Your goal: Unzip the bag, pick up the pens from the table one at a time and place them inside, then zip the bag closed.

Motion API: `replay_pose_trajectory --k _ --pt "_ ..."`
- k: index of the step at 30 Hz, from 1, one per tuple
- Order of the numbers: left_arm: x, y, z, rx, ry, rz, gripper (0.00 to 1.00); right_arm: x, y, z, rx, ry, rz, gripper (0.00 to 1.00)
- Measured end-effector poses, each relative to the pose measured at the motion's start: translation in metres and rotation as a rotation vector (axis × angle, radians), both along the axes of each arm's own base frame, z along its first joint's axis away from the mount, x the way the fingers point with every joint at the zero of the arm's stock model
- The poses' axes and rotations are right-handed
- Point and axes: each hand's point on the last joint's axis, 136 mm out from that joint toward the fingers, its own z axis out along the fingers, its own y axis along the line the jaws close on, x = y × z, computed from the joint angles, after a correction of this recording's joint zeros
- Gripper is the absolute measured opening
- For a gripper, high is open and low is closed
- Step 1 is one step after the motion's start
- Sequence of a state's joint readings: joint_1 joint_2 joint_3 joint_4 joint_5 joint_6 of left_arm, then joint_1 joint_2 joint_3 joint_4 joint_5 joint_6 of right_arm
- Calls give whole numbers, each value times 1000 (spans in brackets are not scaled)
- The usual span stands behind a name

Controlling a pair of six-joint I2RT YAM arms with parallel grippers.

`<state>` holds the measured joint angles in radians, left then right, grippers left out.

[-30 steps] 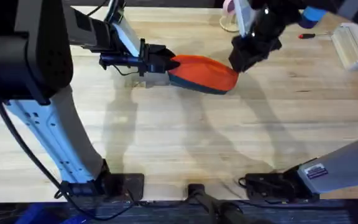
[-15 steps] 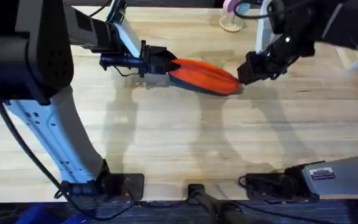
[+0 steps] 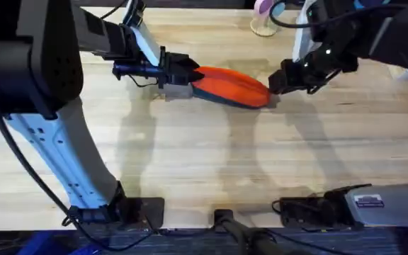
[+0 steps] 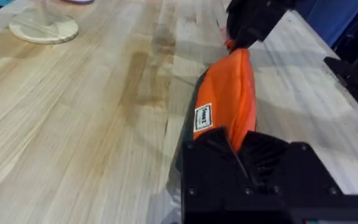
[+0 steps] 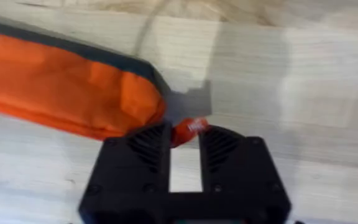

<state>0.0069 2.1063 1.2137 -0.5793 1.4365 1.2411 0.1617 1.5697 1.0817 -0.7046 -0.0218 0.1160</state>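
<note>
The orange bag point(image 3: 229, 86) lies across the far middle of the table point(image 3: 204, 156), its dark underside showing along the edge. My left gripper point(image 3: 188, 74) is shut on the bag's left end; in the left wrist view the fabric point(image 4: 229, 93) runs out from between my fingers. My right gripper point(image 3: 275, 83) sits at the bag's right end, open by a narrow gap. In the right wrist view a small orange tab point(image 5: 188, 127) of the bag point(image 5: 61, 87) lies between its fingertips. The pens are out of view.
A round wooden stand point(image 3: 264, 28) with something pink on it is at the far edge behind the bag, also seen as a disc point(image 4: 45, 28). The arms' bases and cables line the near edge point(image 3: 218, 216). Bare wood lies between them and the bag.
The right gripper has dropped from above the bag's right part to its right tip and then hardly moved. The bag has flattened and stretched a little. The left gripper has held still.
</note>
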Motion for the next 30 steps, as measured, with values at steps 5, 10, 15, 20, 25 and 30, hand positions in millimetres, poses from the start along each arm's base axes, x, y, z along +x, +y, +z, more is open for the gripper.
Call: replay_pose_trajectory --k 5,10,15,20,25,30 --pt "4 8 0 2 -4 23 41 6 2 35 -20 -108 7 851" --pt "6 12 -1 7 -8 32 41 10 15 74 -7 -229 38 996" --pt "6 12 -1 9 -8 32 42 7 26 86 5 -266 69 996" --pt "6 12 2 -10 -11 32 543 6 32 86 8 -267 86 996" --pt "6 12 3 -19 -5 32 990 6 32 86 8 -268 86 996" --pt "6 12 3 -17 -8 32 993 11 34 89 13 -290 86 997"
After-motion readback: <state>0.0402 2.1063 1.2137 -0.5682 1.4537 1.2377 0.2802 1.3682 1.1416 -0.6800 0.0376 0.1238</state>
